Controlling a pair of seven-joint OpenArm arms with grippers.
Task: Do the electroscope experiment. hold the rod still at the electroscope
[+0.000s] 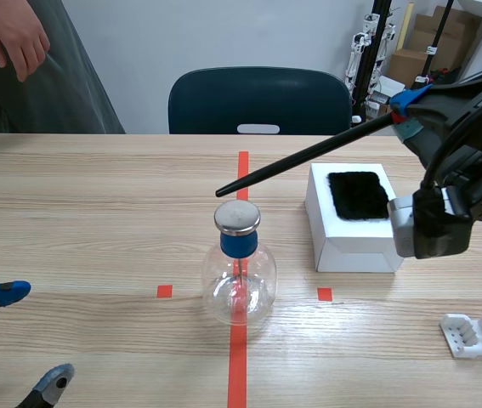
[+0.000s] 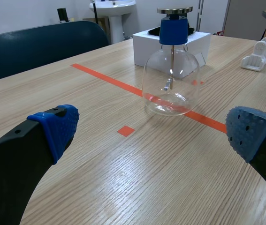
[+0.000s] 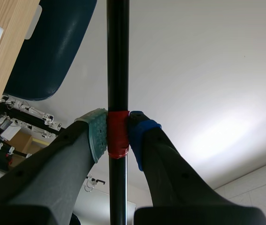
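The right gripper (image 1: 404,112), raised at upper right, clamps the black rod (image 1: 309,157) at its red tape band (image 3: 117,136). The rod slants down-left, its tip just above the electroscope (image 1: 239,272)'s metal cap (image 1: 237,217) at centre. The left gripper (image 1: 32,336) sits at lower left, 2 fingers spread wide.
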